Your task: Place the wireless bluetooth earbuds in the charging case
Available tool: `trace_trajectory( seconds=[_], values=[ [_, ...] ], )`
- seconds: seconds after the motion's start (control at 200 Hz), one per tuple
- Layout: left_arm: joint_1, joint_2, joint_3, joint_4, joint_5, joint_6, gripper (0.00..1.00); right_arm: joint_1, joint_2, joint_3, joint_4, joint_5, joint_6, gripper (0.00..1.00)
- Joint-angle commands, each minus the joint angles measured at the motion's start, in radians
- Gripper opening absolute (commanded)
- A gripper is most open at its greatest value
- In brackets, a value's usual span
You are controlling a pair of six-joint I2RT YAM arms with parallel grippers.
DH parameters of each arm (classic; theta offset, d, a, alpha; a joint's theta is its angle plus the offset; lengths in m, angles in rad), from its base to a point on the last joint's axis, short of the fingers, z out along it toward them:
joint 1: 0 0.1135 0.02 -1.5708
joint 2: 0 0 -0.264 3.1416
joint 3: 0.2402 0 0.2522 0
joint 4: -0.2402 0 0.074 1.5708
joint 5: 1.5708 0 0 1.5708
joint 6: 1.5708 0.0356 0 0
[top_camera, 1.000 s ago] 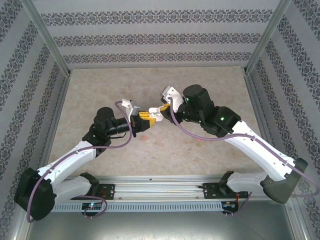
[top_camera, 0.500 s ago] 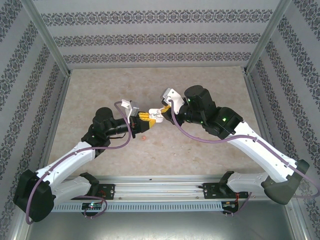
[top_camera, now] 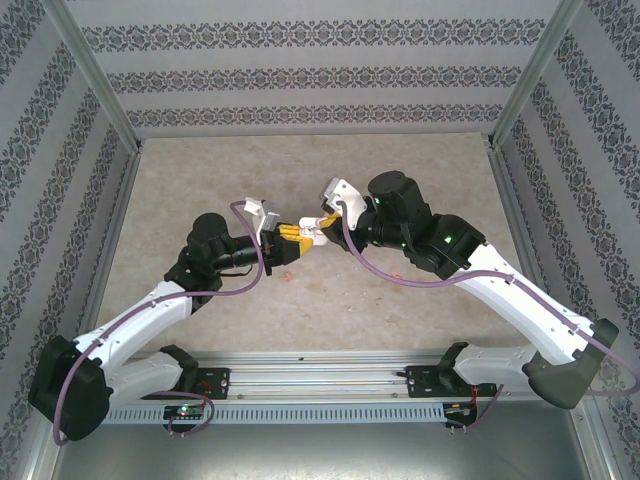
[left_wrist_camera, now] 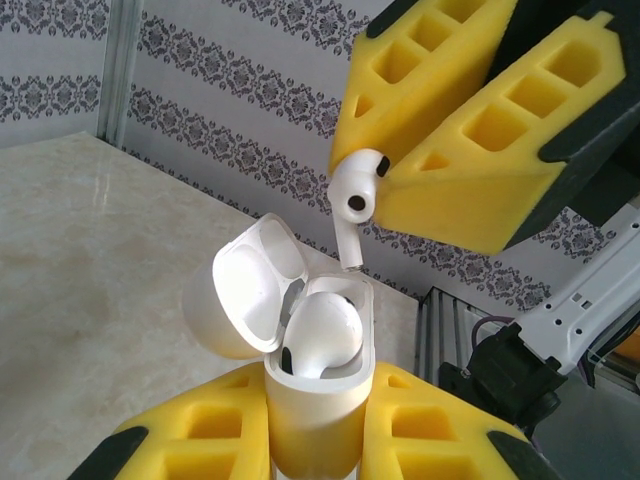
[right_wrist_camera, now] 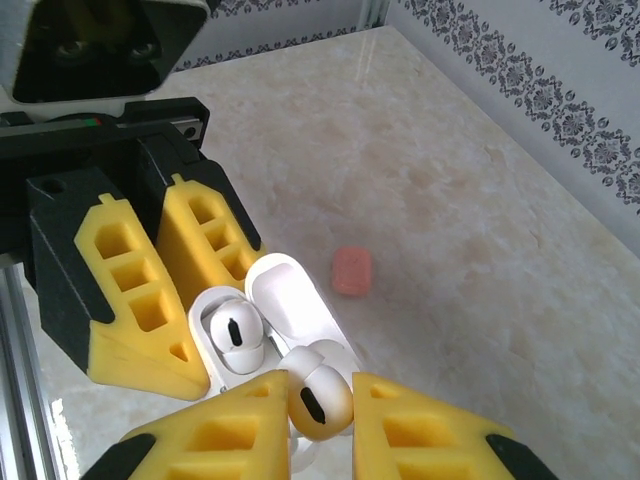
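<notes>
Room lies open across the marbled table (top_camera: 200,170) on every side of the meeting arms. My left gripper (top_camera: 290,237) is clamped tight on the glossy white charging case (left_wrist_camera: 318,420), held upright with its lid (left_wrist_camera: 250,295) hinged back and a seated earbud (left_wrist_camera: 322,335) inside. The left wrist view gives me the second white earbud (left_wrist_camera: 355,190), stem down just above the free slot. The right gripper (right_wrist_camera: 320,405) pinches it between ribbed yellow foam pads (right_wrist_camera: 410,425). The right wrist view adds a coral block (right_wrist_camera: 352,270) on the table beyond the case.

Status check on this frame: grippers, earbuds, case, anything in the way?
Left gripper shut on open charging case, one white earbud seated. Right gripper shut on second white earbud, stem just above the case. Nothing blocking; coral piece on table, apart.
</notes>
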Motion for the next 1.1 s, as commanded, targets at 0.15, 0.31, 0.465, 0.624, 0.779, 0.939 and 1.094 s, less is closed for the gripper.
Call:
trace_trajectory(
  seconds=[0.15,0.31,0.465,0.624,0.779,0.939,1.094],
  values=[
    [-0.011,0.008,0.042,0.08,0.022,-0.033,0.0,0.012,-0.015,-0.049,0.014,-0.001,-0.008,0.18],
    [-0.01,0.015,0.039,0.108,0.025,-0.053,0.0,0.011,-0.018,-0.064,0.014,0.019,-0.016,0.17],
    [-0.01,0.016,0.041,0.117,0.024,-0.059,0.0,0.013,-0.02,-0.067,0.017,0.016,-0.016,0.17],
    [-0.01,0.018,0.045,0.119,0.021,-0.062,0.0,0.012,-0.02,-0.056,-0.003,-0.014,-0.001,0.2],
    [-0.01,0.019,0.052,0.101,0.013,-0.053,0.0,0.013,-0.026,-0.053,-0.03,-0.026,0.016,0.22],
    [-0.011,0.02,0.058,0.098,0.014,-0.055,0.0,0.011,-0.031,-0.06,-0.036,-0.046,0.032,0.22],
    [-0.011,0.016,0.06,0.093,0.01,-0.056,0.0,0.012,-0.026,-0.058,-0.049,-0.064,0.05,0.22]
  ],
)
